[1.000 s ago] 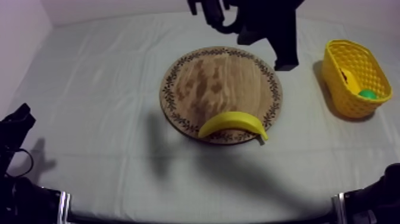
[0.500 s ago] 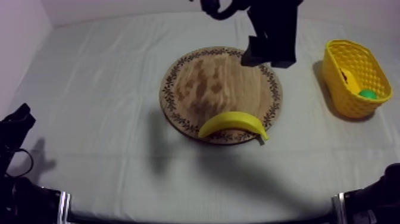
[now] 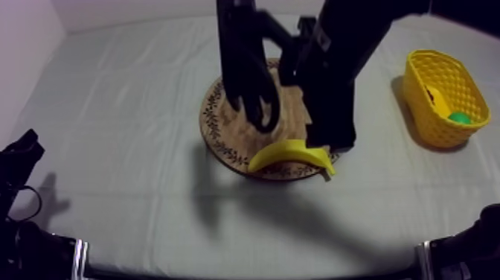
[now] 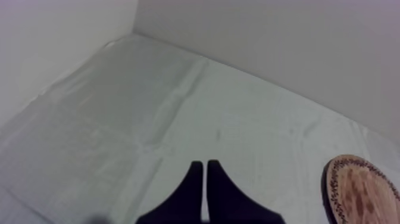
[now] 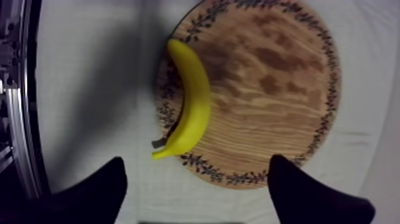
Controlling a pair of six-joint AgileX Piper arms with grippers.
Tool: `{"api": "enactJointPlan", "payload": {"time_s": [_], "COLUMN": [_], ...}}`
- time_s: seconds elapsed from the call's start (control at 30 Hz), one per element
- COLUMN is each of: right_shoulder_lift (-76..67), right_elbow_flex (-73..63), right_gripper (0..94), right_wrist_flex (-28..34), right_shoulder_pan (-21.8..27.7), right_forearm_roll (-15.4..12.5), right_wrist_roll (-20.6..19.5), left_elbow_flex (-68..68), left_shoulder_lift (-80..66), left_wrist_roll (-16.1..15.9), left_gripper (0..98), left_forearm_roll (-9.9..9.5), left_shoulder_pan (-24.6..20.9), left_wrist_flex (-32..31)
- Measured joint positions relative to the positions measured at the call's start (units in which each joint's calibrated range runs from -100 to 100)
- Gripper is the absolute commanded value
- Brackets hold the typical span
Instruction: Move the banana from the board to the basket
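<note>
Looking down on a table (image 3: pixel 111 112) spread with grey-white cloth (image 3: pixel 149 220), running across the whole top view. Reaching in from the upper right with the right arm (image 3: pixel 338 67), black bulk hanging over the middle of the frame and hiding much of the round wooden board (image 3: pixel 218 123) beneath. Showing the board's patterned rim at centre left, clear of the arm. Resting the left arm (image 3: pixel 18 160) low at the lower left edge of the frame, well apart from the board. Standing the yellow basket (image 3: pixel 428 100) at the right edge, in the upper half, on the cloth and well apart from the board. Finding the banana (image 3: pixel 290 153) just below frame centre, lying on the board along its near rim, both ends curving toward the bottom of the frame, the stem end at the right reaching the board's edge. From the right wrist, looking straight down on banana and board, with the right gripper (image 5: pixel 196 161) hovering above them: black fingers (image 5: pixel 101 190) standing wide apart, gripping nothing. From the left wrist, looking over bare cloth toward the board's edge, with the left gripper (image 4: pixel 205 170) hanging above the cloth: fingers pressed together in a narrow wedge, nothing between them. Inside the basket, lying against its wall: a yellow piece (image 3: pixel 437 99) and a small green piece (image 3: pixel 460 118), kind impossible to tell.
</note>
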Motion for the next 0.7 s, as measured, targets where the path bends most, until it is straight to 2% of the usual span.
{"api": "enactJointPlan", "payload": {"time_s": [0.37, 0.7], "right_shoulder_lift": [9.0, 18.9], "right_elbow_flex": [5.4, 3.9], "right_gripper": [82.8, 81.0], "right_wrist_flex": [-7.9, -13.7], "right_shoulder_pan": [1.8, 2.8], "right_forearm_roll": [-1.0, -1.4], "right_wrist_roll": [1.6, 1.9], "left_elbow_flex": [0.0, 0.0], "left_shoulder_lift": [0.0, 0.0], "left_wrist_roll": [0.0, 0.0], "left_gripper": [0.1, 0.1], "left_forearm_roll": [0.00, 0.00], "left_shoulder_pan": [0.0, 0.0], "left_wrist_flex": [0.0, 0.0]}}
